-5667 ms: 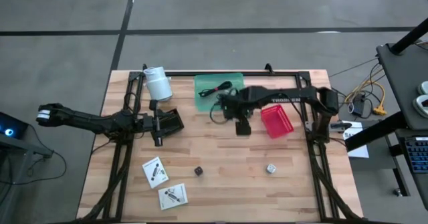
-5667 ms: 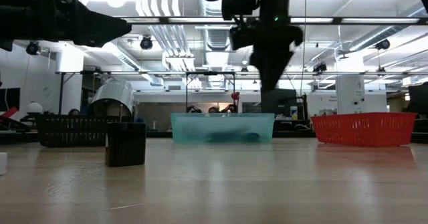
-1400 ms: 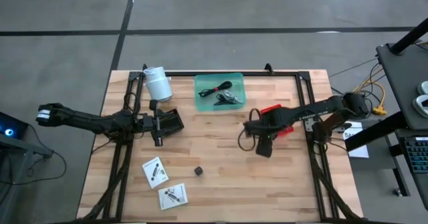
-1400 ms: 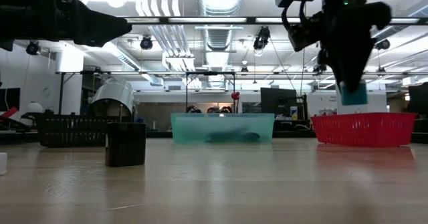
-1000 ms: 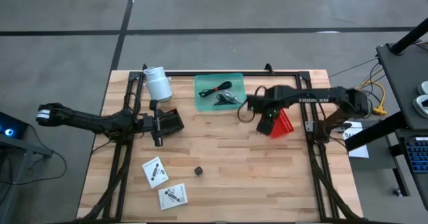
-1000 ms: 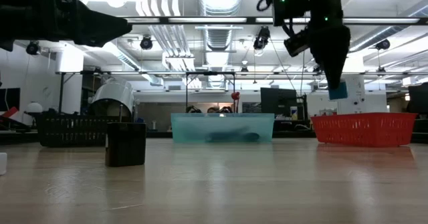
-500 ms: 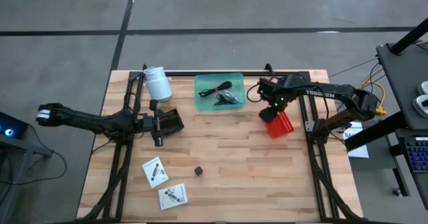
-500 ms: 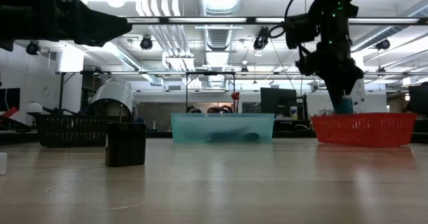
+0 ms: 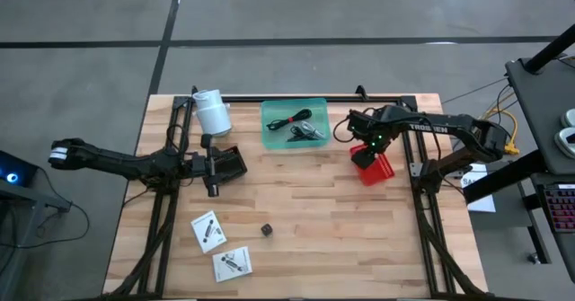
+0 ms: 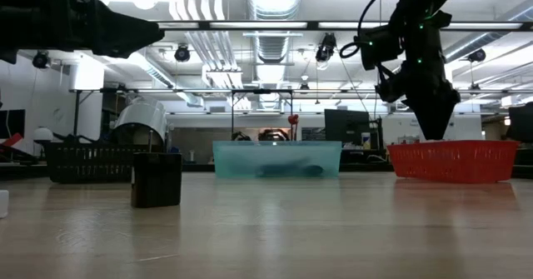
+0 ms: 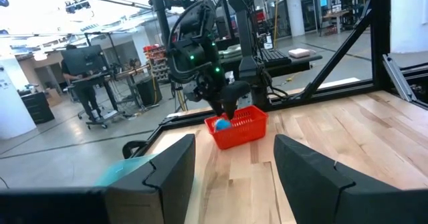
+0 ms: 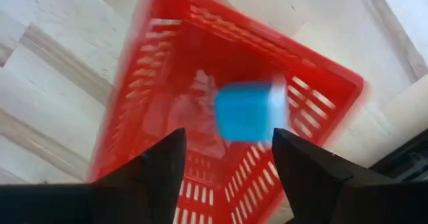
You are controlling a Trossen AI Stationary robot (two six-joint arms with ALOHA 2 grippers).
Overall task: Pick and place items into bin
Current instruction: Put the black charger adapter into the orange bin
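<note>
**Blue cube loose over the red basket, right pincer parted above it**

The wooden bench (image 9: 296, 211) shows whole only from above. There the right arm reaches over the red basket (image 9: 374, 166) and hides its far end and anything inside. The low view gives only the basket's mesh wall, with the right pincer (image 10: 435, 127) pointing down just over its rim; whether the fingers touch it cannot be told.

The right wrist view fills the gap: the right pincer's dark fingers (image 12: 154, 177) stand apart and grip nothing, and a blue cube (image 12: 249, 112) sits blurred between them, over the basket's floor. Whether it is falling or already resting is unclear. The left wrist view, from across the bench, shows the same cube as a blue spot at the basket's end.

The green tray (image 9: 294, 124) holds a thin black cable (image 9: 289, 119) and black clips (image 9: 307, 133); from table height they are only a dark smear behind its wall.

The left pincer (image 9: 213, 167), released with its fingers spread, waits over the black basket (image 9: 230, 162), whose contents are hidden.

Two white packets (image 9: 207, 232) (image 9: 233, 263) and a tiny dark cube (image 9: 266, 230) lie on the bench's front half. The white roll (image 9: 212, 111) stands at the back left corner
</note>
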